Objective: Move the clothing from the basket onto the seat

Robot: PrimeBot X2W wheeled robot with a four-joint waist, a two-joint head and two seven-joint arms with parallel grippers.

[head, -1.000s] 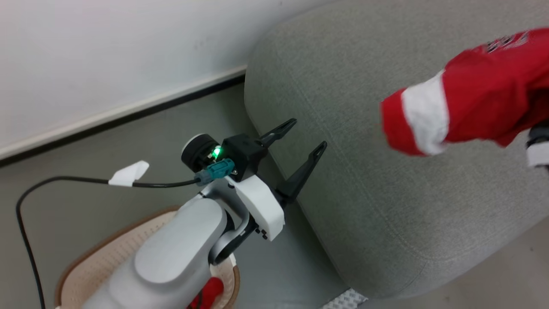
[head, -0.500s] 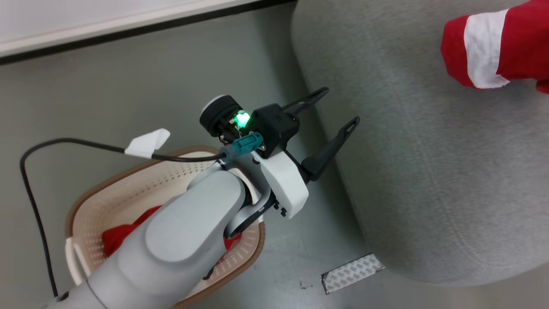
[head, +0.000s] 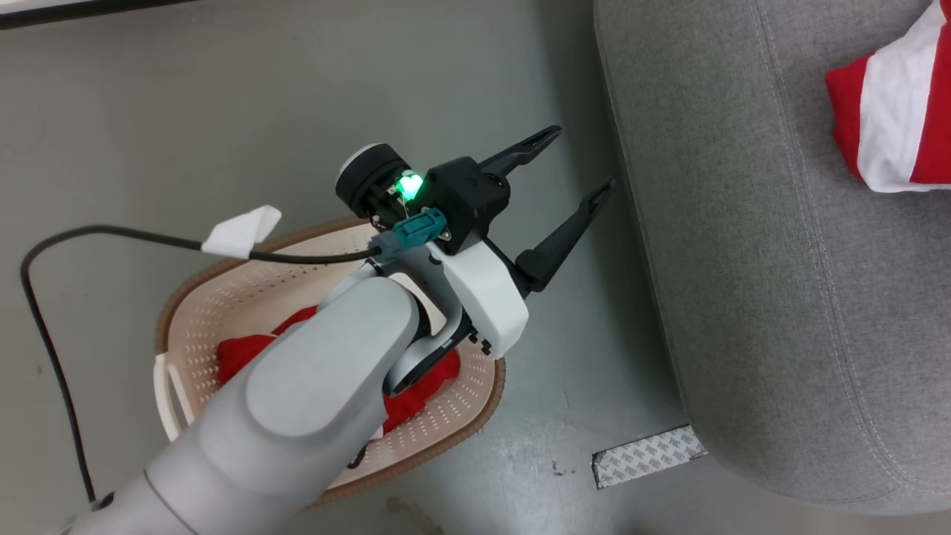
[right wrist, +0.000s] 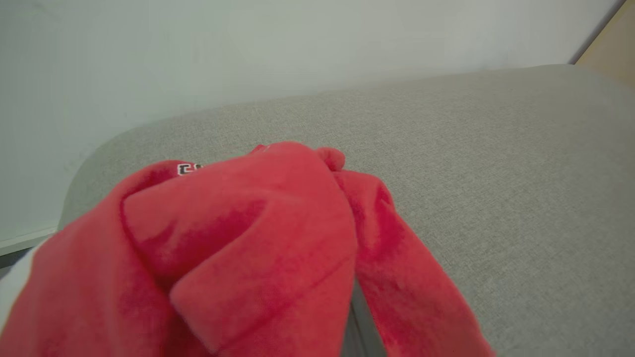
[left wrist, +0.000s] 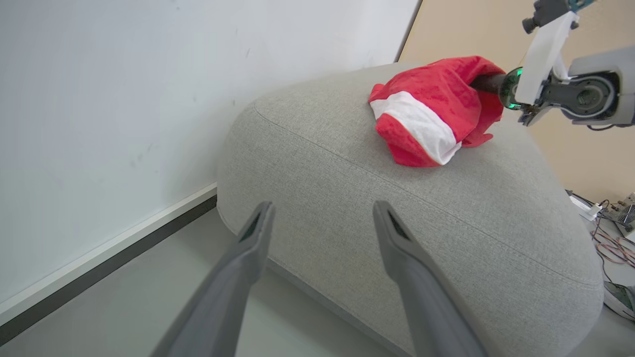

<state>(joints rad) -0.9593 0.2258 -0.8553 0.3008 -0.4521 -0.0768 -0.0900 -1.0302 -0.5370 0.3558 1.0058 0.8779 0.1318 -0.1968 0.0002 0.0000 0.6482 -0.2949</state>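
1. L gripper (head: 583,157) is released, jaws wide apart, nothing btwn them. It hangs over the floor (head: 223,111) btwn the basket (head: 178,312) and the seat (head: 743,260), fingertips pointing at the seat's edge w/o touching it.
2. L wrist view: its two fingers (left wrist: 258,228) are spread, w/ the seat's rounded corner beyond them.
3. R gripper (left wrist: 488,83) is clenched. Its fingers are buried in the red garment (left wrist: 426,114), fabric bunched round them, so it grasps that garment.
4. Red garment has a white band. Its lower end rests on the seat top, upper end gathered at R gripper. In head view it lies at the seat's upper right.
5. R wrist view: red folds close up front, grey seat behind. Small lettering on the top fold is too small to read.
6. Basket sits on the floor near the seat, apart from it. L forearm (head: 319,394) crosses over it. Red clothing (head: 245,353) lies inside, partly hidden by the arm.
7. Black cable (head: 111,234) w/ a white tag (head: 241,230) runs to L wrist, where a green light (head: 407,184) is lit.
8. Patterned tape patch (head: 650,457) is on the floor beside the seat's base.
9. White wall (left wrist: 124,99) w/ dark skirting stands behind the seat.
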